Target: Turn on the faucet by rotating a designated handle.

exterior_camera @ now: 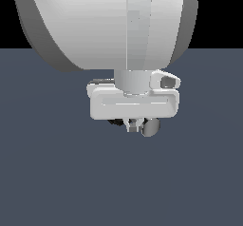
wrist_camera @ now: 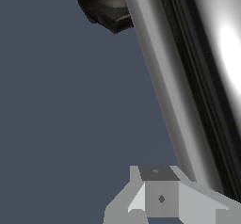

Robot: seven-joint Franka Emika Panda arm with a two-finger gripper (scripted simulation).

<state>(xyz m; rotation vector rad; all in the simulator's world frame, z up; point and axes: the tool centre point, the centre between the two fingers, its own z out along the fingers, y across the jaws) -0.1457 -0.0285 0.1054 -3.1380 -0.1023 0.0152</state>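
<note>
In the exterior view the faucet is mostly hidden behind my white hand; only a black part (exterior_camera: 114, 122) and the handle's flat round grey end (exterior_camera: 151, 127) show below it. My gripper (exterior_camera: 134, 125) hangs just beside that round end, its fingers close together and holding nothing. The wrist view is very close: the handle (wrist_camera: 188, 91) is a shiny grey bar running slantwise across the picture, with the black lobed base (wrist_camera: 106, 6) at its far end. My gripper (wrist_camera: 162, 199) sits right against the bar's side; whether it touches cannot be told.
A flat dark blue-grey floor (exterior_camera: 47, 173) lies all around the faucet. My large white arm (exterior_camera: 109, 21) fills the upper part of the exterior view and hides what is behind it.
</note>
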